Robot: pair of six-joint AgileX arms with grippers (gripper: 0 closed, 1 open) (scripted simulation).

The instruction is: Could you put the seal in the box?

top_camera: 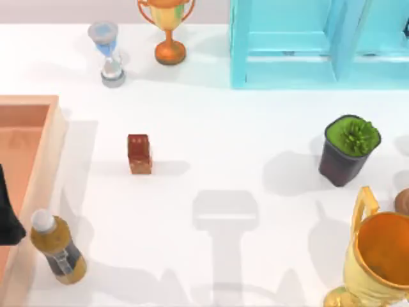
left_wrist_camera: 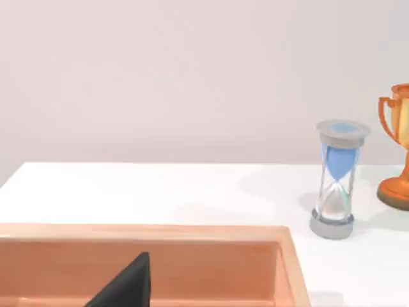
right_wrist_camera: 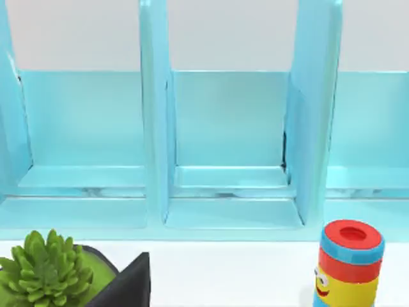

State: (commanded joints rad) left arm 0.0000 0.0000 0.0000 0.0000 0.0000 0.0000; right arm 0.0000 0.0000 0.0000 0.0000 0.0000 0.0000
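The seal (top_camera: 139, 153), a small reddish-brown block with a tan base, stands upright on the white table left of centre, with nothing touching it. The box (top_camera: 55, 144), a light-wood tray with an orange-brown floor, lies at the left edge, about a hand's width from the seal. A dark part of my left gripper (top_camera: 7, 214) hangs over the box floor at the picture's left edge. The left wrist view shows that dark part (left_wrist_camera: 126, 286) above the box (left_wrist_camera: 140, 231). A dark part of my right gripper (right_wrist_camera: 128, 284) shows in the right wrist view, facing the cabinet.
An amber bottle (top_camera: 57, 249) with a white cap stands by the box's near right rim. An hourglass (top_camera: 110, 54) and an orange trophy (top_camera: 169, 29) stand at the back. The turquoise cabinet (top_camera: 319, 41) is back right, with a potted plant (top_camera: 348, 148), a gold trophy (top_camera: 377, 262) and a striped can (right_wrist_camera: 348, 268) at the right.
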